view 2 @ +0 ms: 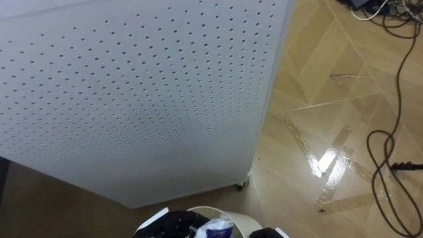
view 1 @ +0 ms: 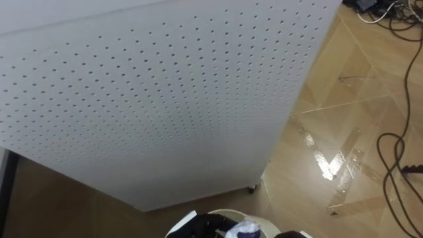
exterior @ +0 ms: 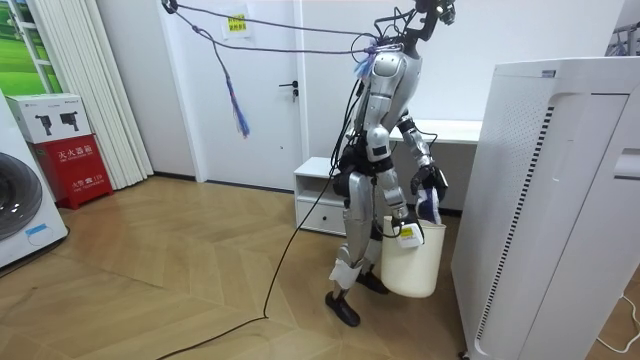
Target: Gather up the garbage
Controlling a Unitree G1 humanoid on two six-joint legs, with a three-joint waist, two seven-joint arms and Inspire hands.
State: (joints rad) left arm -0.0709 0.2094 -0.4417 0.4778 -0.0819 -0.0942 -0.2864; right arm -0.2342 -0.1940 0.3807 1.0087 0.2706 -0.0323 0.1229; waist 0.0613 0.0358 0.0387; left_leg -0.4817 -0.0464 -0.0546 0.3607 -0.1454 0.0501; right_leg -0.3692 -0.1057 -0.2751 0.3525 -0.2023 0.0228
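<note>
I stand close in front of a tall white perforated unit (exterior: 550, 200), holding a white bucket (exterior: 412, 265) low before me. Its rim (view 1: 228, 213) shows at the bottom edge of the eye views. My right hand (exterior: 404, 226) grips the bucket's rim and shows as a dark shape (view 1: 289, 235) at the bottom right. My left hand (exterior: 433, 183) is curled on a purple-and-white piece of garbage (exterior: 428, 207) just above the bucket. In the eye views the garbage (view 1: 246, 230) sits over the bucket's mouth, beside my left hand (view 1: 205, 228).
The perforated panel (view 1: 165, 99) stands on small casters (view 1: 251, 190). Dark cables (view 1: 396, 165) lie on the wooden floor to my right. Behind me are a low white drawer cabinet (exterior: 320, 195), a washing machine (exterior: 20, 210) and a red box (exterior: 75, 165).
</note>
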